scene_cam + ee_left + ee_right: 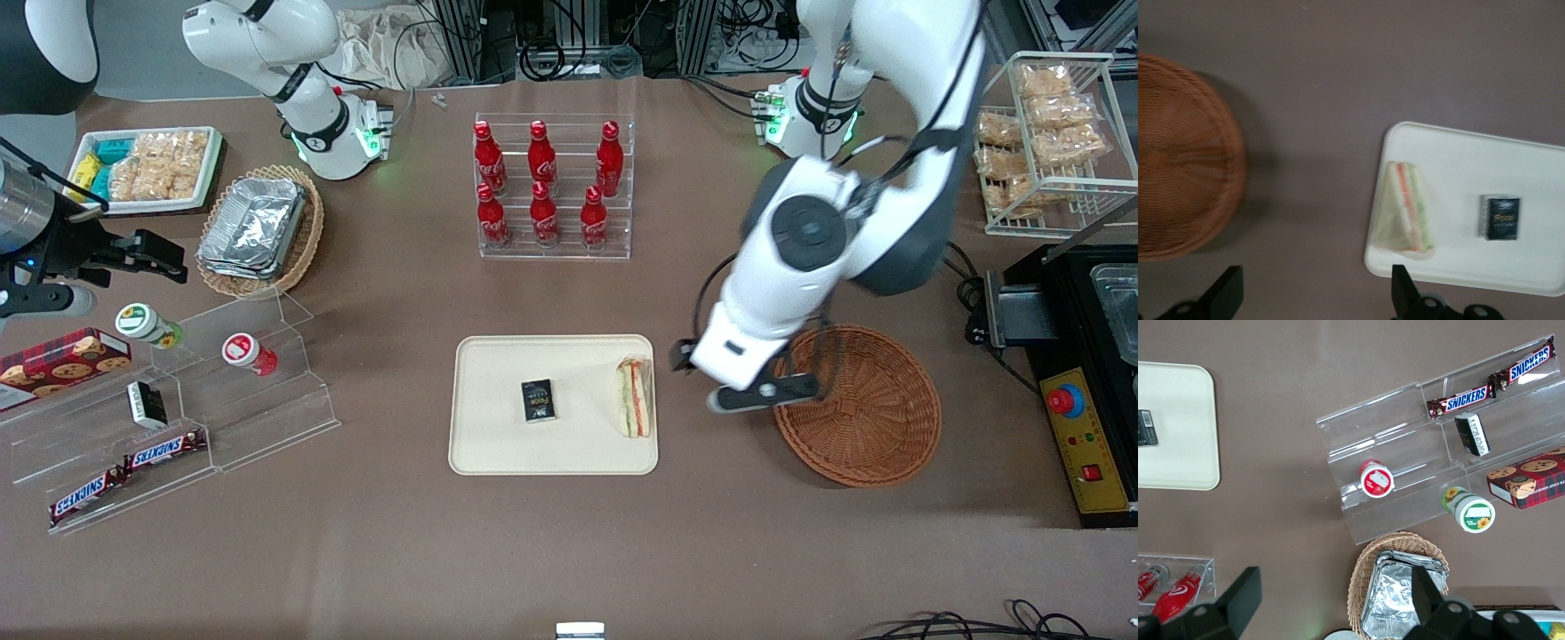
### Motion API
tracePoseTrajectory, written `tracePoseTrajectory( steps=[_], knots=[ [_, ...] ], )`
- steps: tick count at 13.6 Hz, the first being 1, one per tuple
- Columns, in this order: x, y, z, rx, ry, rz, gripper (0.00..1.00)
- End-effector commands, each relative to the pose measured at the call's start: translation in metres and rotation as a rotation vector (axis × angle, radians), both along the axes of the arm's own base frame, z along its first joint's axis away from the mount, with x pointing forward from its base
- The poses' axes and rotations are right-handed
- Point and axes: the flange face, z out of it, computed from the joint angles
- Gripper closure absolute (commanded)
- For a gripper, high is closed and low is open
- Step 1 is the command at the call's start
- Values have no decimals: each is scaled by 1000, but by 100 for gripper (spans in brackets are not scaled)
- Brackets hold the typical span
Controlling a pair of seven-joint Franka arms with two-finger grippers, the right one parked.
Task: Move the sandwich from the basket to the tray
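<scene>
- Sandwich (pixel 635 399) is lying on the tray (pixel 498 444), at the tray's edge nearest the basket (pixel 876 427), its filling layers showing.
- A small dark packet (pixel 538 400) is sitting mid-tray, apart from the sandwich.
- I am holding my gripper (pixel 1315 300) above bare table between tray and basket, fingers (pixel 1225 293) spread wide and gripping nothing.
- The basket is sitting just beside me, nothing lying in its visible part.

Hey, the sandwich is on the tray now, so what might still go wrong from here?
The sandwich lies at the very edge of the tray, beside the rim nearest the basket, so a nudge might push it onto the rim. The open gripper hangs well above the table between tray and basket; a sideways sweep at this height should clip neither. The small dark packet looks safe.
</scene>
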Motion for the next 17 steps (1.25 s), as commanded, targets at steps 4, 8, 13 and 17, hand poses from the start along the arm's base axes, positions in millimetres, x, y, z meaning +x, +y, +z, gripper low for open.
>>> tracePoseTrajectory(
  steps=[4, 8, 13, 17],
  knots=[
    [-29, 132, 65, 26, 105, -43, 0],
    [-41, 172, 91, 18, 90, -21, 0],
    [-39, 195, 115, 21, 108, -5, 0],
    [-41, 205, 126, 11, 107, -36, 0]
  ],
)
